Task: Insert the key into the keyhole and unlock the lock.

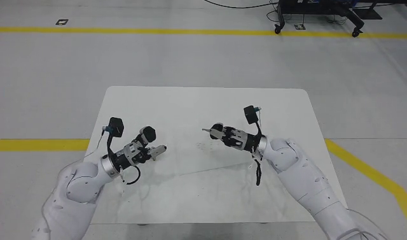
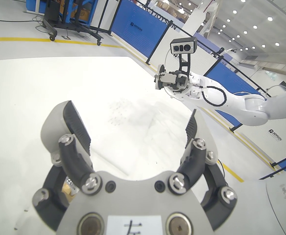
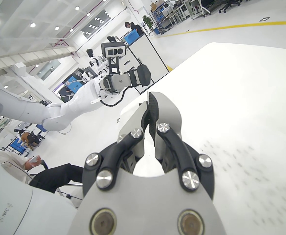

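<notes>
step: pre-grasp, I judge | left claw (image 2: 131, 111) wide, over left part of table (image 1: 191, 106) | right claw (image 3: 149, 103) narrow, pads together, mid-table | key, lock: place cannot tell | next: find and grip key

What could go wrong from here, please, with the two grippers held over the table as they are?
1. The left gripper and the right gripper face each other above the table; if both advance, they may collide.
2. The right gripper is shut, so it probably must open before grasping anything.
3. The left gripper is wide open and roughly level, so lowering it might scrape a finger.
</notes>
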